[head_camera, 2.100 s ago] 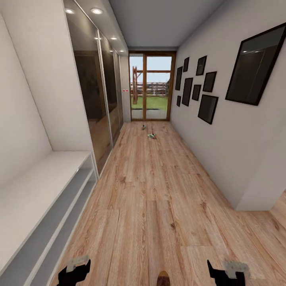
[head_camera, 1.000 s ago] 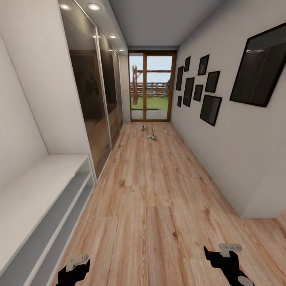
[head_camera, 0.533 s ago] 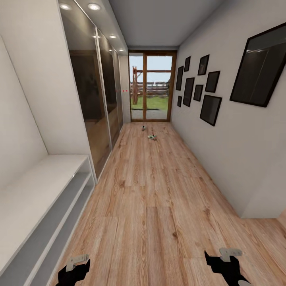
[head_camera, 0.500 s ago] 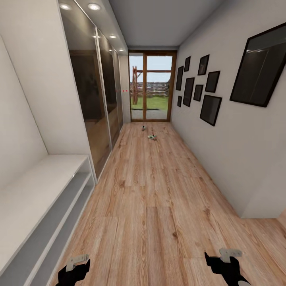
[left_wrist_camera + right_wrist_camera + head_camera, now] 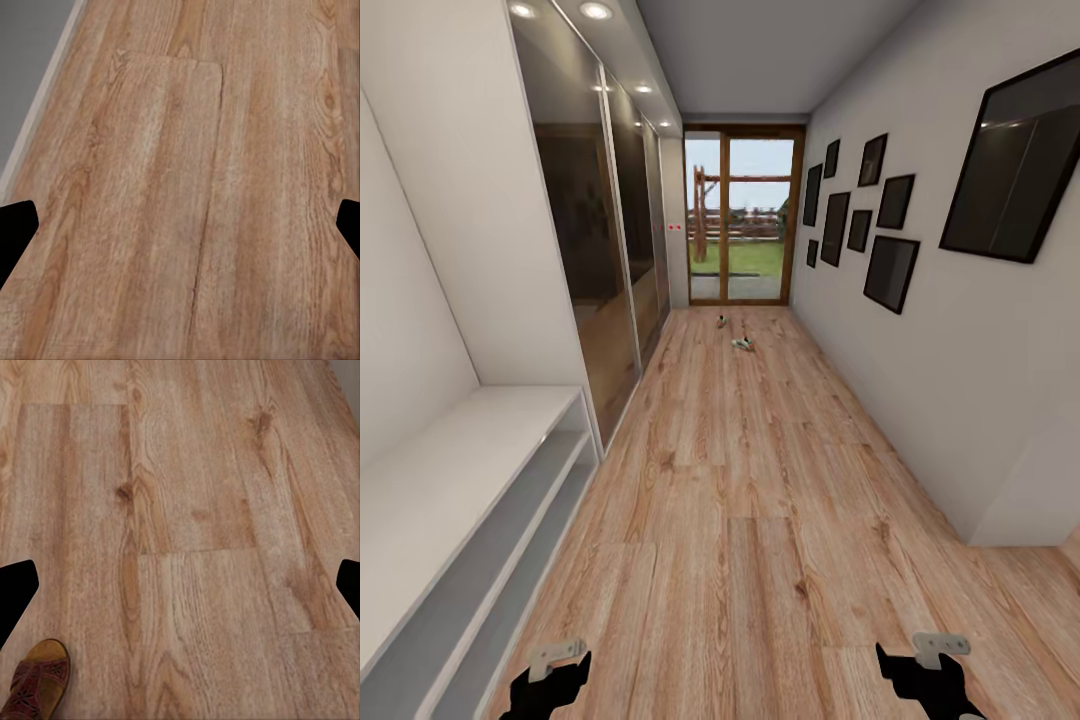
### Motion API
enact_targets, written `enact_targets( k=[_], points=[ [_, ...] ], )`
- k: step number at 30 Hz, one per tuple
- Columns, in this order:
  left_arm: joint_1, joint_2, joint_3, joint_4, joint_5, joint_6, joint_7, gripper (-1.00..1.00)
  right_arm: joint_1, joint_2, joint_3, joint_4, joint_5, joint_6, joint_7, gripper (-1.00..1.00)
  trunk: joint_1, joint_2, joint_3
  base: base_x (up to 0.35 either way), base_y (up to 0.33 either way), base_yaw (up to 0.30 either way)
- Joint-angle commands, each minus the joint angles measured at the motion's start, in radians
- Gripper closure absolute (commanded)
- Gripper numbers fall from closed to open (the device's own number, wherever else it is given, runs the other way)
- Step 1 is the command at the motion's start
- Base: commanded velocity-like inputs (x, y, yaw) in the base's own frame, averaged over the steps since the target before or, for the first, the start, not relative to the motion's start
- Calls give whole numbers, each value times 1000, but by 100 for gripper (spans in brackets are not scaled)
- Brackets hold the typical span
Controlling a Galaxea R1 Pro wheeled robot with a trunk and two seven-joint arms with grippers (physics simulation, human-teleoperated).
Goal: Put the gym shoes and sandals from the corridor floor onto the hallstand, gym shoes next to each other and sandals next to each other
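Note:
Far down the corridor floor (image 5: pixel 760 520) lie two small shoes. The nearer one (image 5: pixel 742 344) shows the white and green of a gym shoe. The farther one (image 5: pixel 721 321) is too small to identify. One brown sandal (image 5: pixel 37 681) with a tan footbed lies on the planks in the right wrist view, close to one finger. The light-grey hallstand (image 5: pixel 470 470) runs along the left wall with nothing on it. My left gripper (image 5: pixel 550 685) (image 5: pixel 180 229) and right gripper (image 5: pixel 922 678) (image 5: pixel 180 589) hang low over the floor, both open and holding nothing.
Mirrored wardrobe doors (image 5: pixel 595 260) line the left wall beyond the hallstand. Dark picture frames (image 5: pixel 885 235) hang on the right wall, which has a corner (image 5: pixel 1000 520) jutting near me. A glazed door (image 5: pixel 742 225) closes the far end.
The head view has shifted slightly; the sandal tip at its bottom edge two seconds ago is out of it now. My right gripper has sunk a little toward the bottom edge.

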Motion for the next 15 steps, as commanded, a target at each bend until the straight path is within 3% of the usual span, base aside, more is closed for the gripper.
enact_targets(
  k=[1, 15],
  points=[
    [-1, 0, 7, 1, -1, -3, -7, -100, 0, 0, -1, -2, 0, 6, 1, -100, 4, -8, -4, 0, 0, 0],
    [-3, 20, 8, -3, -1, -2, -46, -100, 0, 0, -1, 0, 0, 6, 0, -100, 58, -106, -61, 0, 0, 1]
  ],
)
